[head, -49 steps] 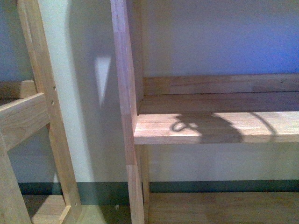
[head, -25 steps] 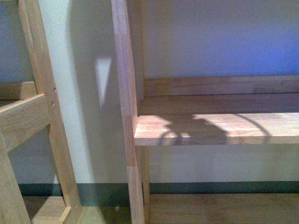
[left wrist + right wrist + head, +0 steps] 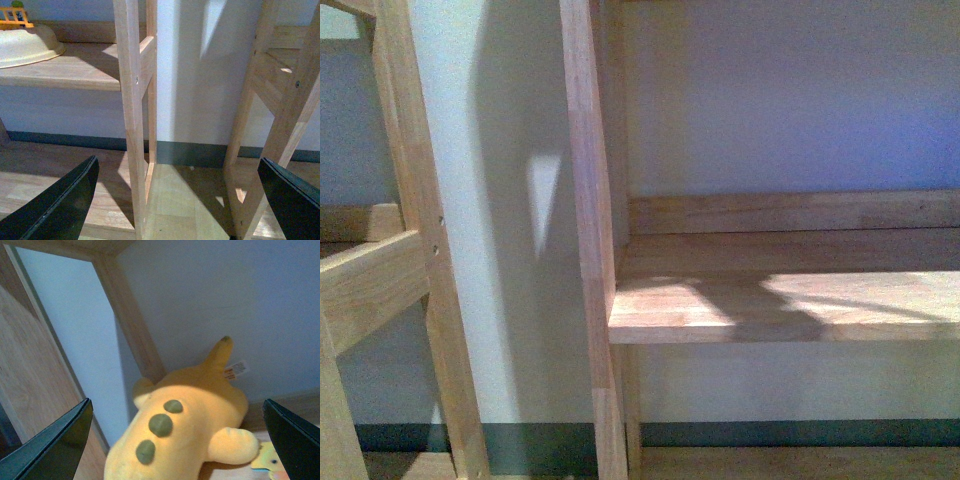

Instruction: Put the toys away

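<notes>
Our right gripper (image 3: 175,440) is spread wide, empty, over the yellow plush toy (image 3: 185,432) lying on a shelf against the wall. Our left gripper (image 3: 177,200) gapes, empty too. In front, the wooden shelf (image 3: 780,305) sits lower than a second ago.

The front camera sits close to a wooden shelf unit (image 3: 760,300), looking level at one board and the pale wall (image 3: 500,250) behind. The left wrist camera looks out between its spread fingers (image 3: 60,205) from lower down — it shares that wall and the wooden uprights (image 3: 132,100). The right wrist camera sits very near a yellow plush toy (image 3: 185,435) — angled steeply up into a shelf corner.
</notes>
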